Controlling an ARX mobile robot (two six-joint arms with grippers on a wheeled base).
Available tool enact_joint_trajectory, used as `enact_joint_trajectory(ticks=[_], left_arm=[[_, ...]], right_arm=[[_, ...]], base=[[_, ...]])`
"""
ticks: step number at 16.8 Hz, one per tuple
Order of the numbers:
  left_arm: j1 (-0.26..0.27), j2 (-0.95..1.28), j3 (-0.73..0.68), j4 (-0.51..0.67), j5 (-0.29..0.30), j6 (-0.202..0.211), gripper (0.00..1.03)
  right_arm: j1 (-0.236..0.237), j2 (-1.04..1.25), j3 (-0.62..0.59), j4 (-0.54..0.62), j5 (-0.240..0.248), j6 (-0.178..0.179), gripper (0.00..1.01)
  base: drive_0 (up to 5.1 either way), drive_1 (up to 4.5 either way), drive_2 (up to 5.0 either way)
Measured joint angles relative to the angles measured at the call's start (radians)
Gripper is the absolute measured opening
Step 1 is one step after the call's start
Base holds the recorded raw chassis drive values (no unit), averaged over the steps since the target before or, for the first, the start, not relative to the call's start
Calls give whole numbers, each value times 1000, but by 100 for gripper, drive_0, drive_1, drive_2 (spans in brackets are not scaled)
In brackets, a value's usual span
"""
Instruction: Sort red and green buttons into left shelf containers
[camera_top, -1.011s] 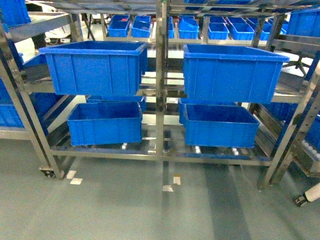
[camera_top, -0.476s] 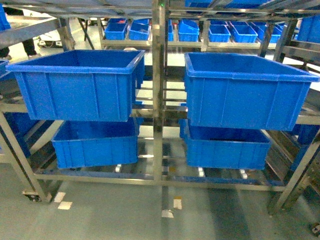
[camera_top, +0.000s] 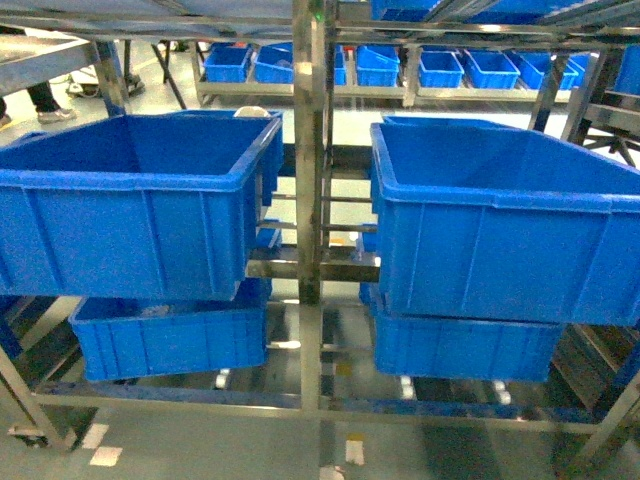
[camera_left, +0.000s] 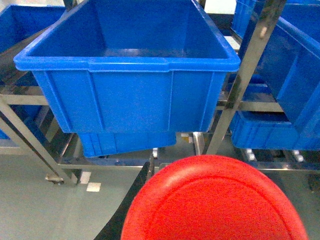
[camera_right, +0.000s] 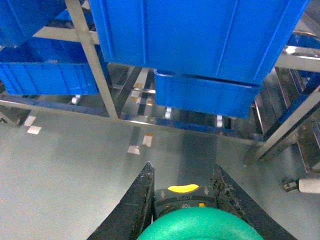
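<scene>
Right wrist view, your right gripper (camera_right: 182, 192) pinches the green button (camera_right: 200, 225), left gripper (camera_left: 150, 200) clamps the red button (camera_left: 215, 200), upper right blue bin (camera_left: 130, 65) ahead, bare floor (camera_right: 75, 160) below.

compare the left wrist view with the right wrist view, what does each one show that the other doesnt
Only the left wrist view shows the red button, filling the bottom of the frame, and looks into the upper left container. Only the right wrist view shows the green button between the right hand fingers, plus a caster. Both show blue bins, the steel shelf frame and grey floor.
</scene>
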Motion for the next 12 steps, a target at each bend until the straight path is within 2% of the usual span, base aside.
enact_joint_trajectory(ticks=[4, 8, 12], left_arm=[[-1, 2, 0, 3, 0, 0, 26], [0, 8, -2, -4, -1, 0, 26], [-5, 3, -1, 2, 6, 0, 26]], right_arm=[[0, 3, 0, 2, 2, 0, 29], [0, 4, 0, 1, 2, 0, 29], [-1, 3, 0, 1, 6, 0, 29]], base=[[2, 424, -420], [0, 0, 0], [-486, 211, 273]])
